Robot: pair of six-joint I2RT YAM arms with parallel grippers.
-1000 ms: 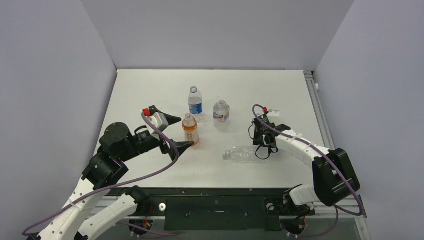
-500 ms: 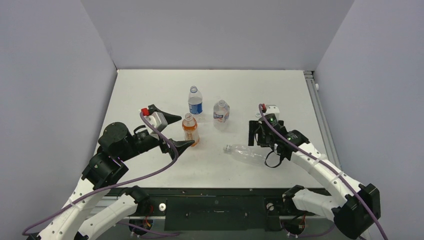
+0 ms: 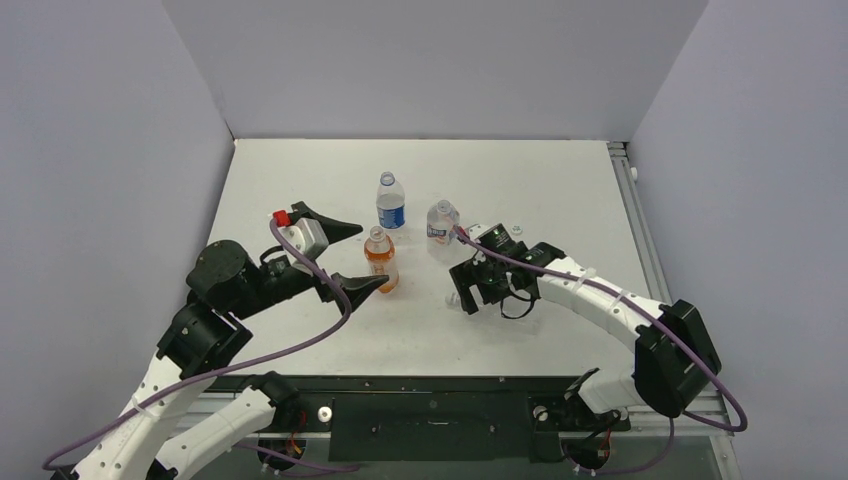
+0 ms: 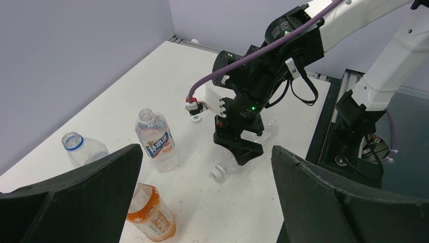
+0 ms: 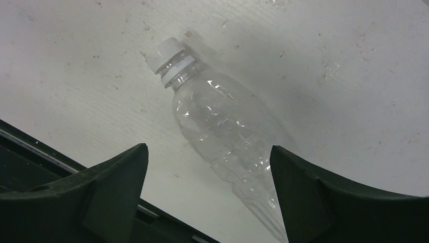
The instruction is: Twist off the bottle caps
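A plain clear bottle (image 5: 227, 126) lies on its side on the white table (image 3: 300, 180), its white cap (image 5: 164, 53) still screwed on. My right gripper (image 5: 208, 149) hovers over it, open, one finger on each side of the body and neither touching. From above, the gripper (image 3: 478, 288) hides most of the bottle, leaving only the cap end (image 3: 453, 300) showing. My left gripper (image 3: 355, 258) is open just left of the upright orange bottle (image 3: 381, 262) and holds nothing. The orange bottle (image 4: 149, 212), the short blue-white labelled bottle (image 4: 157, 142) and the Pepsi bottle (image 4: 81, 149) have open necks.
A small loose white cap (image 3: 516, 229) lies on the table behind my right arm. The Pepsi bottle (image 3: 390, 203) and the short bottle (image 3: 441, 228) stand close together behind the orange one. Grey walls close in the table on three sides.
My right gripper has opened wide and moved left along the lying bottle toward its cap end. My left gripper has barely moved, still open.
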